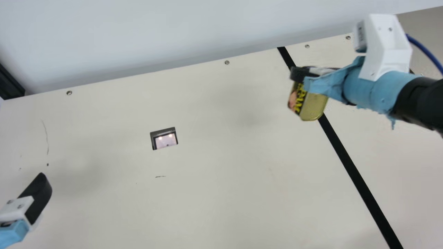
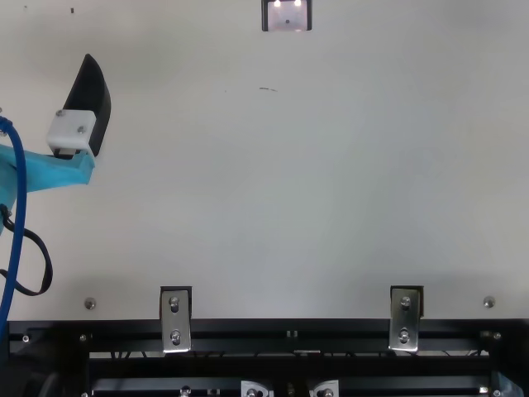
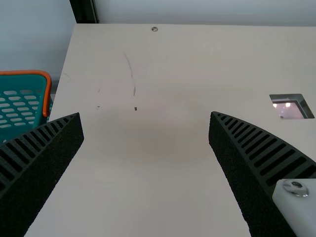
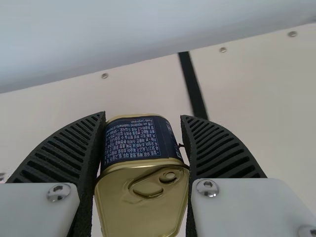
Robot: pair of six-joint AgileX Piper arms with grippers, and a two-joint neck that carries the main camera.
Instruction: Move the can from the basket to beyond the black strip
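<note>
So the pickup part is looking done: the gold and dark-blue, round-cornered metal can (image 1: 313, 105) is hanging out of the basket, and the right gripper (image 4: 142, 116) is clamping it between its two black ribbed fingers. In the main view the can is tilting a bit and overlapping the long, straight black strip (image 1: 346, 160) on the cream table (image 1: 207, 207). In the right wrist view the strip is running behind the gripper, off to one side of the can. I'm guessing it's hovering above the surface, but I'm not able to tell exactly how high, or which side of the line it'd be landing on.

What's remaining, I reckon: getting it fully past the strip, lowering it, letting go. Letting go here would be risking a landing right on the line.

Other stuff: the teal slotted plastic basket with the orange rim (image 3: 48, 94) is sitting by the table's edge, well apart from the can. The left gripper (image 3: 145, 114) is holding nothing, fingers wide apart, over on the basket's side, so I'm not expecting it to be blocking anything. A small dark-framed rectangular cutout (image 1: 165, 139) is showing in the tabletop, also well away from the strip.
</note>
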